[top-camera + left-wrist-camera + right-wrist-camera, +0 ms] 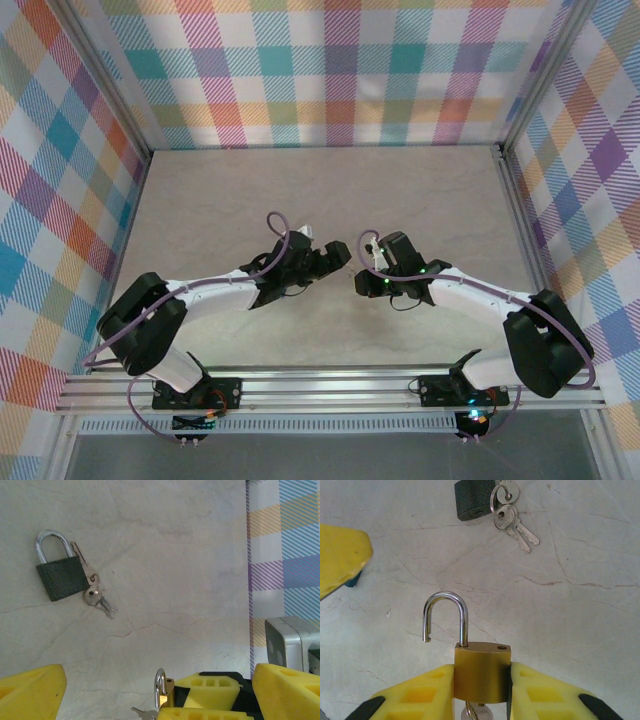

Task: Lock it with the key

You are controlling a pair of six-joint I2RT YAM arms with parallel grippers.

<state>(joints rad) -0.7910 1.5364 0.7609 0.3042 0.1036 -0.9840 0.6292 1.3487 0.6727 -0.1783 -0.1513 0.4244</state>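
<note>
Brass padlock [481, 672] in right gripper [481, 692], dark lock [472, 497] beyond

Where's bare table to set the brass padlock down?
Free: far half of the table, from the arms to the plaid back wall, and beside both side walls. Crowded: centre, where left hand meets right hand holding the brass padlock, by the dark padlock and keys.

Both arms reach inward; left claw [338, 260] spread wide; right claw [481, 687] clamps brass padlock [481, 669].
</note>
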